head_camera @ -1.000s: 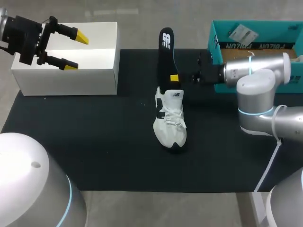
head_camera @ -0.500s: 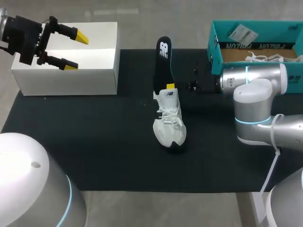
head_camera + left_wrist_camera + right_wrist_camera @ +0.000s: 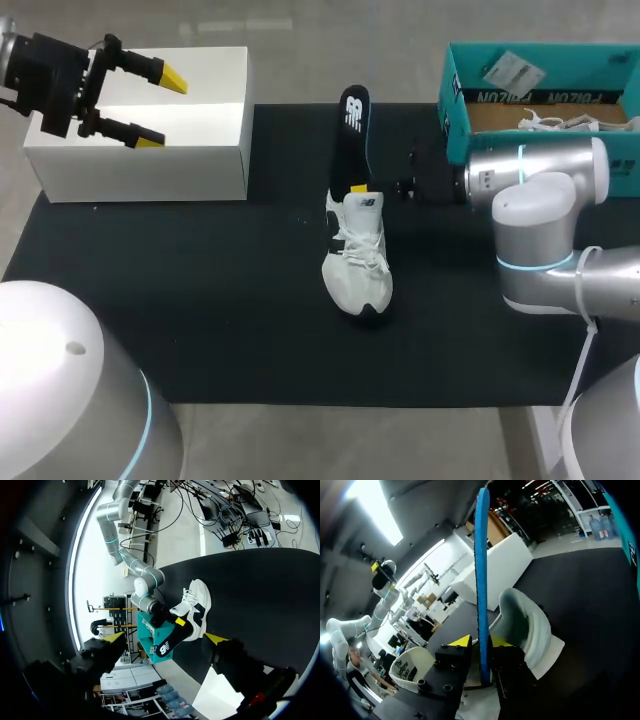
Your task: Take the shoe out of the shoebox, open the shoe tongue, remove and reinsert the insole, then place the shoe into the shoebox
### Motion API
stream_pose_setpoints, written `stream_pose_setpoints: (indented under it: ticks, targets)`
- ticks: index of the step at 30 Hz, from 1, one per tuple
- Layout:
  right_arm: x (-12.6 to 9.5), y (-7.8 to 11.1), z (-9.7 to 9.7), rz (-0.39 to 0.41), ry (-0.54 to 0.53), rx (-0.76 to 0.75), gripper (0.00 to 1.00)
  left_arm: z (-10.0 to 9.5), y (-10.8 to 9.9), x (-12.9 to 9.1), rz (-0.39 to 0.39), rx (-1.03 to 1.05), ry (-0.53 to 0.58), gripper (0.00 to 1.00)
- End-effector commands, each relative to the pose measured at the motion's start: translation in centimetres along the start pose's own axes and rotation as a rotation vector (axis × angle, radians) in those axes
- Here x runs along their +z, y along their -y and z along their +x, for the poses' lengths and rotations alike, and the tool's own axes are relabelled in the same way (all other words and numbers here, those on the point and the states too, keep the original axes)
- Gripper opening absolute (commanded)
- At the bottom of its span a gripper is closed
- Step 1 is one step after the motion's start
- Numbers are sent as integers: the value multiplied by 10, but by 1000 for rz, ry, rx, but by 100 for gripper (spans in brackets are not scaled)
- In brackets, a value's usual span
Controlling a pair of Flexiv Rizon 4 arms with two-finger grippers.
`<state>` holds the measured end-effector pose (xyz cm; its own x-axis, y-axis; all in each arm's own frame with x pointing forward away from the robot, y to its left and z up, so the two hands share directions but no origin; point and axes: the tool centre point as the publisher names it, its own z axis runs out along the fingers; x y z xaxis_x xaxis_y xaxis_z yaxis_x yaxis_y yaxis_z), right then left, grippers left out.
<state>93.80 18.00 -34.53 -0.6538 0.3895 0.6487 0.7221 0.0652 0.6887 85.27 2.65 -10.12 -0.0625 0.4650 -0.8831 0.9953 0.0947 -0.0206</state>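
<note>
Shoe (image 3: pixel 358 258) rests on the black surface (image 3: pixel 200 300) just beside the right jaws, which are clamped on the insole (image 3: pixel 352 135) sticking out of its heel. The teal shoebox (image 3: pixel 455 95) stands behind that arm. Left jaws hang apart over a white box (image 3: pixel 200 160).

Left wrist view: jaws apart, shoe (image 3: pixel 196 605) well ahead.

Right wrist view: insole (image 3: pixel 481 565) is pinched edge-on between the jaws, shoe (image 3: pixel 527 630) just ahead.
</note>
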Motion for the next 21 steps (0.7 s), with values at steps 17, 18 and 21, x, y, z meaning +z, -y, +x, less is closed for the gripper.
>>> stream_pose_setpoints:
  ticks: [17,18,21]
  targets:
    - [-2,-36,-10,132,38,-4,0,0,-1,0,2,0,-4,100]
    - [-3,-34,-11,139,38,3,0,0,-1,0,2,0,-4,100]
    - [-2,-27,-9,154,32,25,0,0,-1,0,2,0,-4,100]
